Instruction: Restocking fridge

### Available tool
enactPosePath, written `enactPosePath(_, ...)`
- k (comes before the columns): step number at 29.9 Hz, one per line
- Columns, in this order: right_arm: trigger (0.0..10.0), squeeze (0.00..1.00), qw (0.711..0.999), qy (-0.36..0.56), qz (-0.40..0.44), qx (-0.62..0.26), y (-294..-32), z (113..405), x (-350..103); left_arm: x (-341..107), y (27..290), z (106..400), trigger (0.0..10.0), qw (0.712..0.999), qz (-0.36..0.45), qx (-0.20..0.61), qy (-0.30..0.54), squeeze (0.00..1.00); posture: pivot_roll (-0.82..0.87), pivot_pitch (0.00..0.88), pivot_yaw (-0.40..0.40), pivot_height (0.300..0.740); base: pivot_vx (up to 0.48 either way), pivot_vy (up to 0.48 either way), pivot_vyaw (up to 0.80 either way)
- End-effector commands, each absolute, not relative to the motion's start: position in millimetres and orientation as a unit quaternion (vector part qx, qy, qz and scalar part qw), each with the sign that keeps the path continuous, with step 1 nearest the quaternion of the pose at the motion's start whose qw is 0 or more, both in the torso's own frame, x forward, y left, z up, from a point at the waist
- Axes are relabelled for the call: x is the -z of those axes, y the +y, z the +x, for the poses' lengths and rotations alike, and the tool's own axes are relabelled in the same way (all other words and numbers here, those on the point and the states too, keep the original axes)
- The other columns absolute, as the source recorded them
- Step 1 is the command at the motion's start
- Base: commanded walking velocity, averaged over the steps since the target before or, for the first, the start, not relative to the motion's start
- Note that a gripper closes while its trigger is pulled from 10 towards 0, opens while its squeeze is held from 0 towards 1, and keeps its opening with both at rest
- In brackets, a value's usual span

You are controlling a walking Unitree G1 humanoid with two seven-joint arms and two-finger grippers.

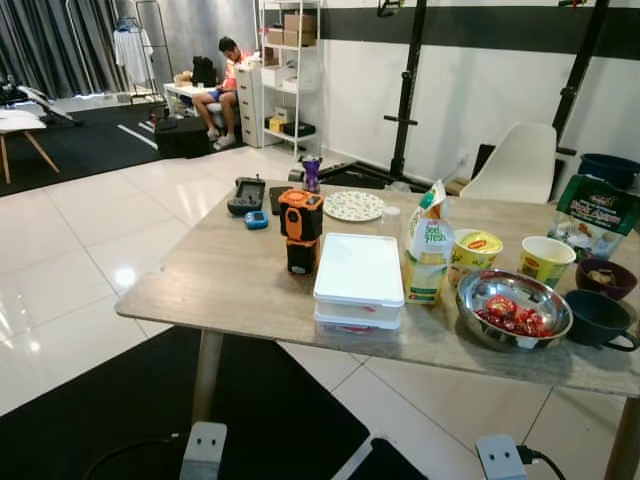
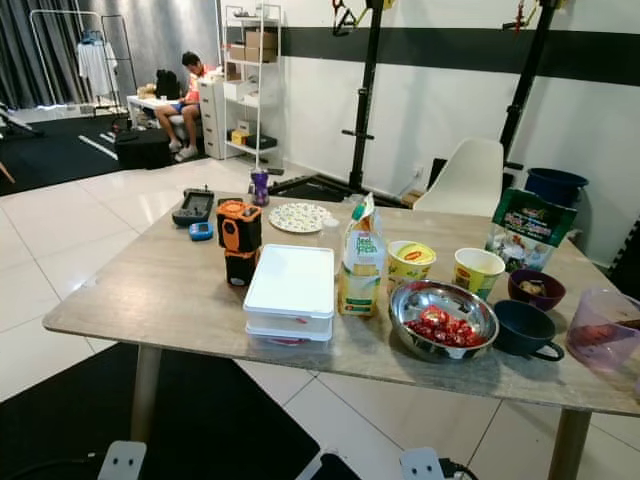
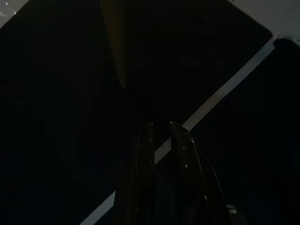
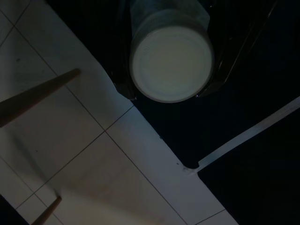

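A wooden table [image 1: 215, 285] stands before me with food on it: a white lidded box [image 1: 358, 278], a green and yellow carton [image 1: 428, 245], a steel bowl of red fruit [image 1: 512, 310], two yellow cups [image 1: 474, 252] and a green bag [image 1: 595, 215]. My right gripper [image 4: 171, 86] hangs low over the floor, shut on a round white-capped container [image 4: 171, 63], with a black finger on each side. In the dark left wrist view my left gripper [image 3: 161, 125] hangs over a black mat, its fingers [image 3: 145, 145] close together and holding nothing.
An orange and black device [image 1: 301, 228], a patterned plate [image 1: 354, 206], a controller [image 1: 247, 194], a dark mug [image 1: 600, 318], a dark bowl [image 1: 606, 277] and a pink tub [image 2: 610, 335] share the table. Behind it stands a white chair [image 1: 520, 165]. A person [image 1: 222, 85] sits far back. A black mat [image 1: 150, 410] lies below.
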State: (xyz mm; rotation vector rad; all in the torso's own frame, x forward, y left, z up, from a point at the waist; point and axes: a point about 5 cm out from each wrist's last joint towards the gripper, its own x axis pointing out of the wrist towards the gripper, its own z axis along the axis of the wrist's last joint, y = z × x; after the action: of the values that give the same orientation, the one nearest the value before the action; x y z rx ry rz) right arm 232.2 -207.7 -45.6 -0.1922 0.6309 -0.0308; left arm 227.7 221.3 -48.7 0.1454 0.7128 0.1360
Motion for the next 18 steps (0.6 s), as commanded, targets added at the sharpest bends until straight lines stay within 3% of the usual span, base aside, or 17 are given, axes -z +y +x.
enactPosePath(1, 10.0, 0.0, 0.949, 0.303, -0.09, 0.014, -206.7, 234.9, 43.6, 51.1, 220.7, 224.3, 10.0, 0.931, 0.066, -0.065, 0.353, 0.0, 0.0, 0.056, -0.025, 0.74, 0.0, 0.0, 0.0)
enactPosePath(18, 10.0, 0.0, 0.951, 0.298, -0.075, 0.027, -206.0, 240.1, 40.5, 50.4, 214.3, 227.5, 10.0, 0.933, 0.065, -0.058, 0.35, 0.0, -0.01, 0.043, -0.012, 0.74, 0.0, 0.0, 0.0)
